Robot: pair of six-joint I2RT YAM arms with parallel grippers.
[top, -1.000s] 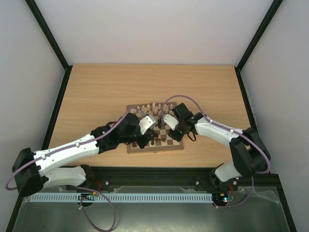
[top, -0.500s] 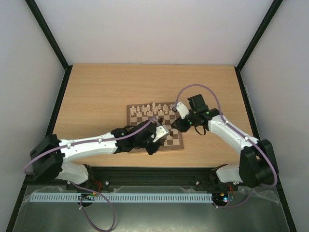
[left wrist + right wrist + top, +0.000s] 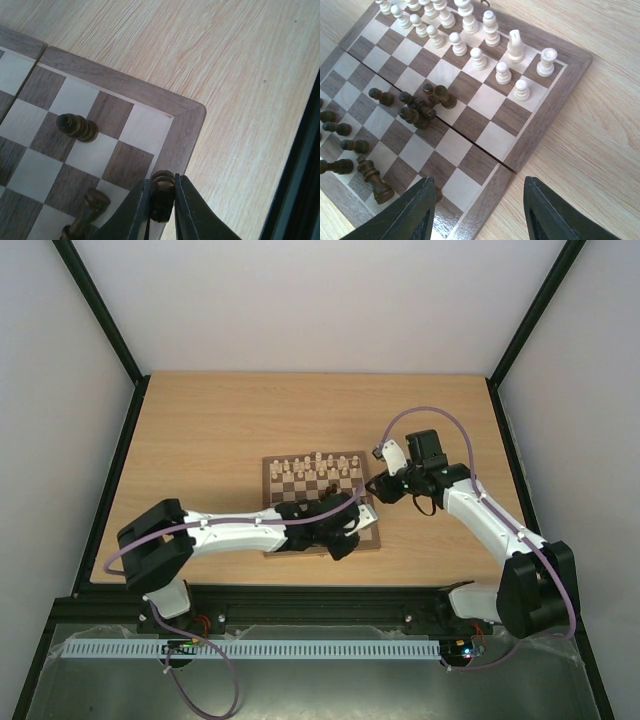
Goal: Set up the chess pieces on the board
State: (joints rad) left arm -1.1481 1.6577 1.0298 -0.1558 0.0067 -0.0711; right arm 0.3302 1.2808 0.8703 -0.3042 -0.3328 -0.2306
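A dark chess piece (image 3: 163,182) is clamped in the left gripper (image 3: 162,202), the board (image 3: 172,102) corner just ahead; the right gripper (image 3: 480,210) is spread apart.

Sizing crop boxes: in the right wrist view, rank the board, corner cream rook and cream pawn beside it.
1. board
2. cream rook
3. cream pawn, only slightly smaller; nearer the camera, so unsure.

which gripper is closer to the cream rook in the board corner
Right. The right gripper hangs open over the board's right edge, near the rook; the left gripper is at the near right corner, shut on a dark piece.
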